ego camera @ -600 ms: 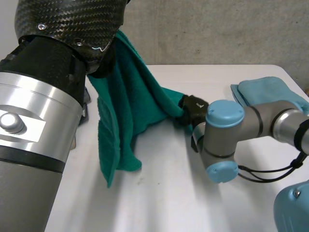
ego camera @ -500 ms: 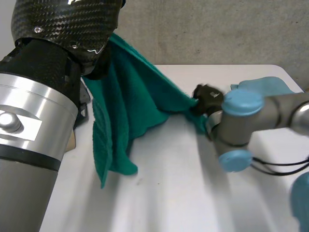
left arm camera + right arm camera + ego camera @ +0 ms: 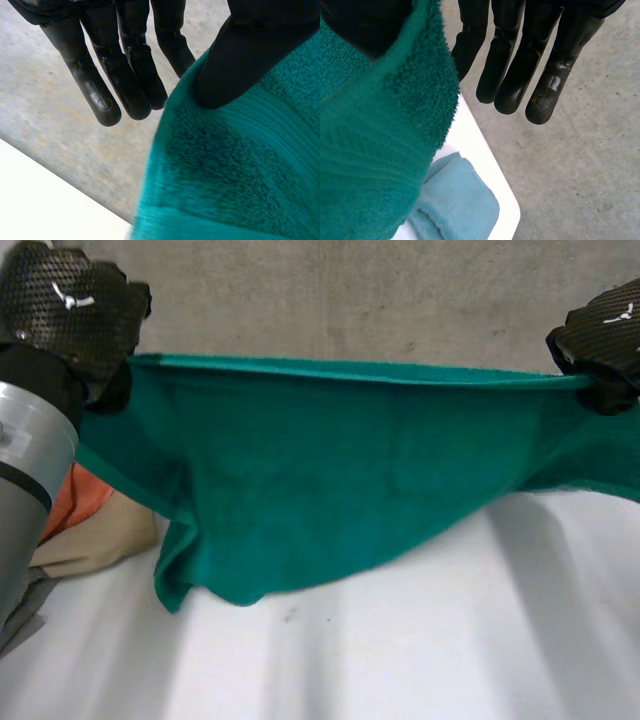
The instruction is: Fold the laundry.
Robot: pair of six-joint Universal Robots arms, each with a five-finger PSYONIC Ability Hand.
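Hanging, long axis sideways: teal towel (image 3: 330, 490)

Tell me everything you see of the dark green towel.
The dark green terry towel hangs stretched wide above the white table, its top edge taut. The left hand pinches one top corner, the right hand the other, thumbs pressed on the pile. The lower edge sags in soft folds, lowest on the left hand's side.

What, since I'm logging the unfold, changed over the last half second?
The left hand and right hand swung apart and up, pulling the teal terry towel from a bunched drape into a wide sheet. Both stayed pinched on it; its lower edge still hangs above the white table.
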